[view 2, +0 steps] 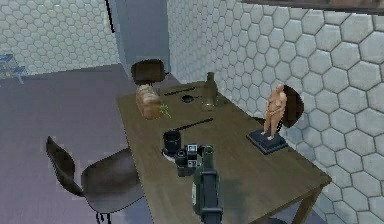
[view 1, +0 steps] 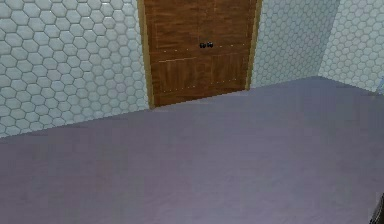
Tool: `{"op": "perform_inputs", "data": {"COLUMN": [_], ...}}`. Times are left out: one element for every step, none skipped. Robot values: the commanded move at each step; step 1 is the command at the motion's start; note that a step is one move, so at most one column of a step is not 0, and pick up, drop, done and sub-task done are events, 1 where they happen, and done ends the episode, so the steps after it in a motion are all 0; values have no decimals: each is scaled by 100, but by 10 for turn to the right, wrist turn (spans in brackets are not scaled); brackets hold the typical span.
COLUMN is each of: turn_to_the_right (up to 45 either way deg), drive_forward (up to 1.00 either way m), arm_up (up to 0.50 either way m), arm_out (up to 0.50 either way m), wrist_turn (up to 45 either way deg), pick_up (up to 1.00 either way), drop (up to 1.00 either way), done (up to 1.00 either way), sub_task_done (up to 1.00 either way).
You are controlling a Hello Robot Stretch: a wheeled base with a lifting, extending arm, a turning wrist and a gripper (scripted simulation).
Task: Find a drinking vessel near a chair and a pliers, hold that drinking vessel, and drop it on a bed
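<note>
One small dark cup-like blob (view 2: pixel 170 138) on table (view 2: pixel 290 172) nr chair (view 2: pixel 100 180), right by gripper (view 2: pixel 176 149); can't tell if anything held; seems prob light, stiff, slick & breakable, so best taken round mid-body from side, not by rim.

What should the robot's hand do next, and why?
Probably ease the gripper a little toward the small dark cup-like thing standing on the table close by its fingers. That thing sits near a chair, which fits the task. I cannot tell whether the gripper holds anything, so lifting now seems too early.
</note>
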Motion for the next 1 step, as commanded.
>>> {"op": "perform_inputs", "data": {"turn_to_the_right": [0], "drive_forward": [0], "arm_up": [0], "arm_out": [0], "wrist_turn": [0], "pick_up": [100], "drop": [0], "done": [0], "sub_task_done": [0]}}
